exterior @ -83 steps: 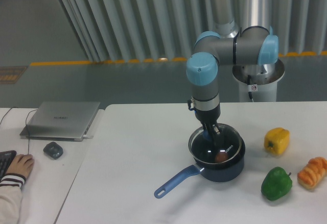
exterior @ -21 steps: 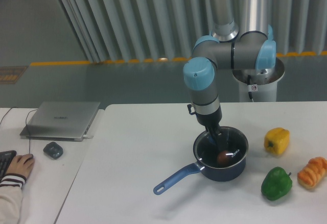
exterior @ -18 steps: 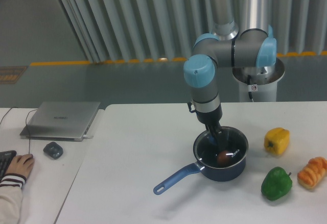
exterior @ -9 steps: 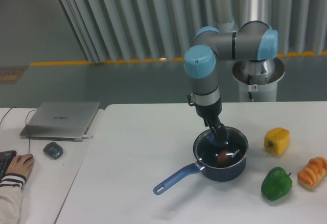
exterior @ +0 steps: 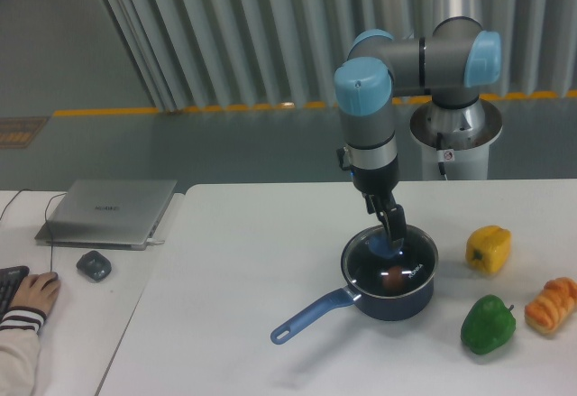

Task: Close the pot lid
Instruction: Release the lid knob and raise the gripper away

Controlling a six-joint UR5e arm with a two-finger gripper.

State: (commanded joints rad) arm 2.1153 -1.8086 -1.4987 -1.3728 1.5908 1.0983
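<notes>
The dark blue pot (exterior: 398,302) stands on the white table, its lighter-blue handle (exterior: 307,317) pointing to the front left. The glass lid (exterior: 413,253) lies flat on the pot's rim, covering it. Through the glass a small reddish item (exterior: 392,277) shows inside. My gripper (exterior: 394,232) hangs just above the lid's centre, tilted, fingers slightly apart and holding nothing. The lid's knob is hard to make out beneath the fingertips.
A yellow pepper (exterior: 488,248), a green pepper (exterior: 488,324) and an orange food item (exterior: 553,304) lie right of the pot. On the left desk are a laptop (exterior: 112,210), a mouse (exterior: 93,264) and a person's hand (exterior: 32,292).
The lid was set down onto the pot, which shifted slightly right. My gripper has let go of the lid and risen a little above it.
</notes>
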